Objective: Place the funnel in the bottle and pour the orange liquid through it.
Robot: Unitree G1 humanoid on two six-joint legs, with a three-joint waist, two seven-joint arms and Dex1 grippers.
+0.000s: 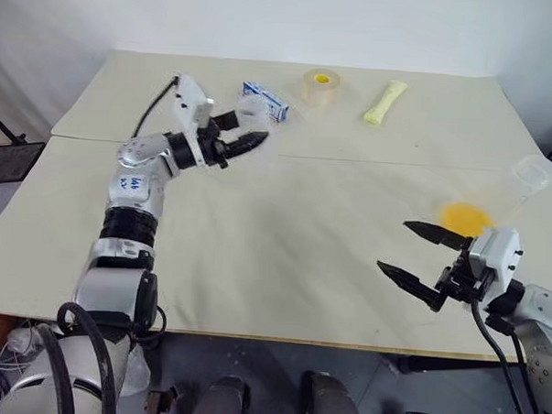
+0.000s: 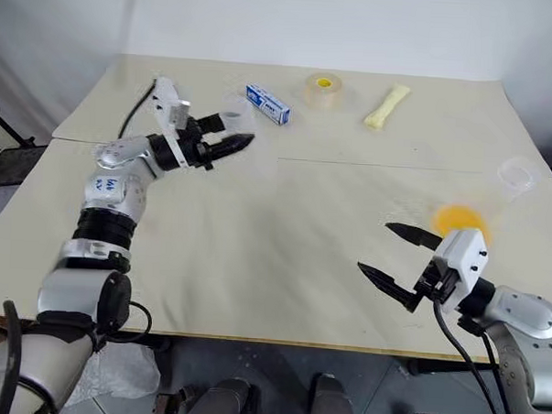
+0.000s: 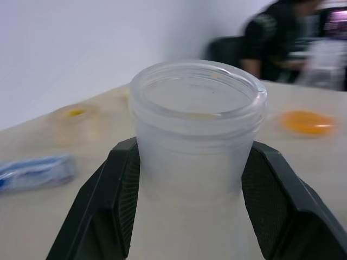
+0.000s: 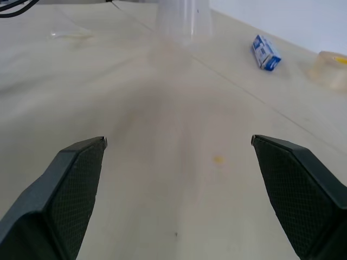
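1. The table (image 1: 283, 262) carries everything; the flask of orange liquid (image 1: 466, 218) stands near its right edge, close beyond my right gripper (image 1: 419, 257).
2. My left gripper (image 3: 187, 189) clasps the clear bottle (image 3: 198, 127) by its neck, lifted above the table's far left part.
3. My right gripper's jaws hang spread, holding nothing.
4. The funnel (image 4: 68, 33) lies flat on the table.
5. I judge the step as positioning the bottle; next I must set it upright, then fetch the funnel.
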